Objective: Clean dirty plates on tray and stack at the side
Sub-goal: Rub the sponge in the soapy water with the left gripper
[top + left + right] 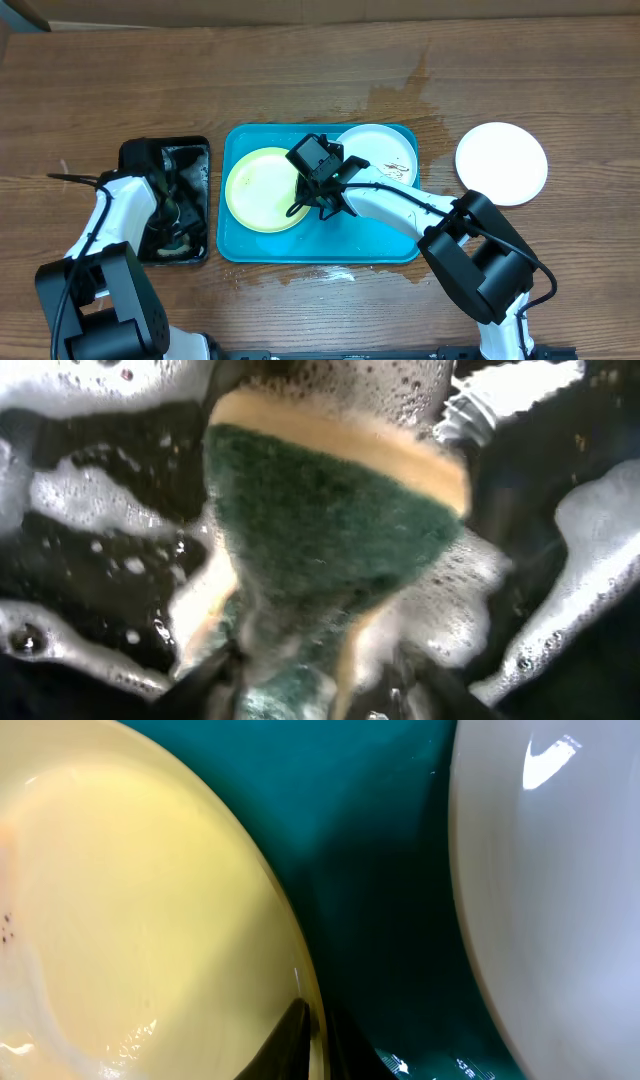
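Note:
The turquoise tray (250,246) holds a pale yellow-green plate (262,190) at its left and a white plate (385,150) with brown smears at its right. A second white plate (502,163) lies on the table to the right of the tray. My right gripper (305,200) is shut on the yellow-green plate's right rim; the right wrist view shows the rim (312,1010) pinched between the fingers (318,1045), with the white plate (540,890) beside it. My left gripper (315,680) is down in the black tray, closing on a soapy green-and-yellow sponge (320,530).
The black tray (195,150) with foamy water stands left of the turquoise tray. Wet patches lie on the wooden table behind (400,95) and in front of the tray (330,272). A cardboard edge runs along the far side.

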### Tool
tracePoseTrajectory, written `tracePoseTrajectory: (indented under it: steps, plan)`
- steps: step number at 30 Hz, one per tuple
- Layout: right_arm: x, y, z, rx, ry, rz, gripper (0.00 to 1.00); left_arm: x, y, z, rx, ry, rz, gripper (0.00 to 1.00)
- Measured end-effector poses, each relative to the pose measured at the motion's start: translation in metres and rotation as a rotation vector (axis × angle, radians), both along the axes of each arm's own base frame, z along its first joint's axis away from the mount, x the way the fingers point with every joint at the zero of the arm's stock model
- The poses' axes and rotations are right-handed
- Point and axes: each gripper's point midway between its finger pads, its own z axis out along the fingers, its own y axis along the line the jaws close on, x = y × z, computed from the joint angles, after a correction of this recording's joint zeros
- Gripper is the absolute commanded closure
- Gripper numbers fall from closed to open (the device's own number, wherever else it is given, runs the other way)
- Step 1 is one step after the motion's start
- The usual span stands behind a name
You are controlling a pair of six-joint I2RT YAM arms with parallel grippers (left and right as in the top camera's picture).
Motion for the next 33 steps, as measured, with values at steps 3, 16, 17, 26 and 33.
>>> tracePoseTrajectory:
  steps: [3, 16, 17, 26, 33]
  plan:
    - [0.000, 0.000, 0.000, 0.000, -0.001, -0.001, 0.91, 0.007, 0.002, -0.001, 0.010, -0.033, -0.001, 0.58]
    - [0.000, 0.000, 0.000, -0.001, 0.001, 0.000, 0.91, 0.010, 0.001, 0.003, -0.002, -0.035, 0.014, 0.35]
    - [0.000, 0.000, 0.000, -0.001, 0.001, 0.000, 0.91, 0.007, 0.000, 0.003, -0.005, -0.024, 0.014, 0.39]
    - [0.000, 0.000, 0.000, -0.001, 0.001, 0.000, 0.91, 0.009, 0.002, -0.002, 0.009, -0.045, 0.022, 0.75]
    - [0.000, 0.000, 0.000, -0.001, 0.001, 0.000, 0.91, 0.018, 0.006, -0.006, 0.028, -0.090, 0.017, 0.68]
